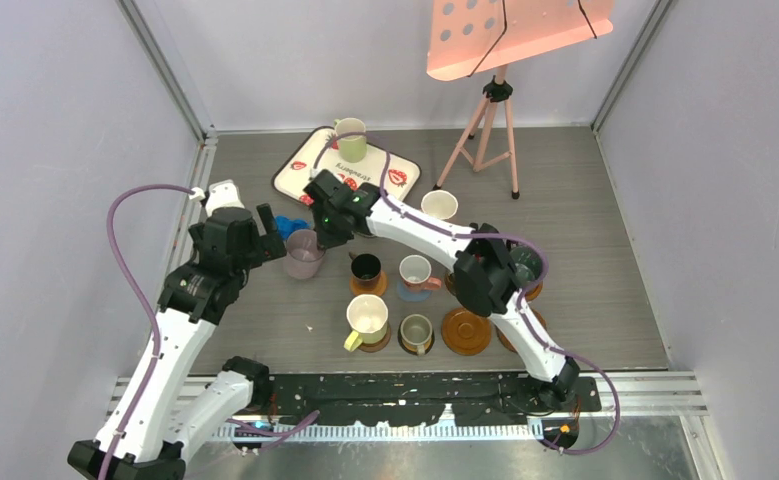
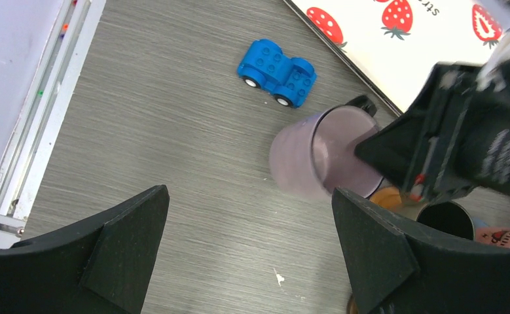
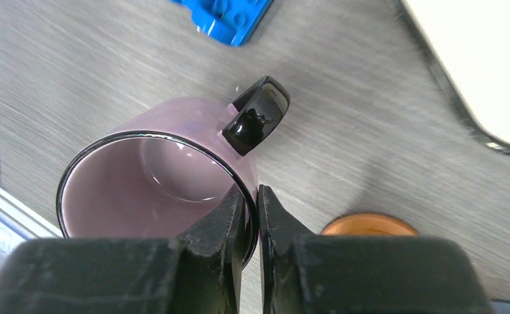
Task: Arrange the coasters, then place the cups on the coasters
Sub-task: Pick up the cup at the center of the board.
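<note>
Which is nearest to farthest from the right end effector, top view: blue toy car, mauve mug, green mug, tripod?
1. mauve mug, pinched by right end effector
2. blue toy car, just left
3. green mug, behind, on tray
4. tripod, far back right

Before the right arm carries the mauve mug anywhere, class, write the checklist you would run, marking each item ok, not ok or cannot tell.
1. Grip: right gripper closed on the mauve mug at its rim, one finger inside, one outside: ok.
2. Lift: mug off the table: cannot tell.
3. Target: orange coaster beside the mug free of cups: ok, on the part that shows.
4. Other arm: left gripper open, apart from the mug: ok.
5. Obstacle: blue toy car apart from the mug: ok.
6. Task done: not ok; the yellow-green cup stands on the strawberry tray.
</note>
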